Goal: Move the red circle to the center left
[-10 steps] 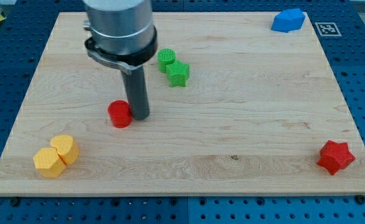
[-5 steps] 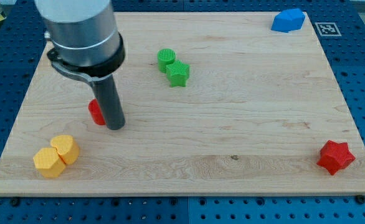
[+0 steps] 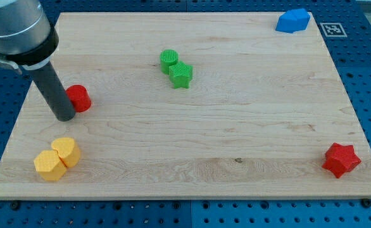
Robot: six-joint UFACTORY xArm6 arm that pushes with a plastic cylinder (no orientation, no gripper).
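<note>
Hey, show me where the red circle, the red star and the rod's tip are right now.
red circle (image 3: 80, 97), camera view, its top face.
red star (image 3: 341, 159), camera view, middle of its top.
my tip (image 3: 65, 117), camera view, the rod's very bottom end, just left of the red circle.

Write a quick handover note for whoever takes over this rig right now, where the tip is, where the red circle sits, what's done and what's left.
My tip rests on the board at the view's left, touching the red circle's left side.
Red circle: near the board's left edge, about mid-height, so roughly at center left.
Left: judge whether placement is good enough; back the tip away.
Yellow blocks lie below, untouched.
</note>
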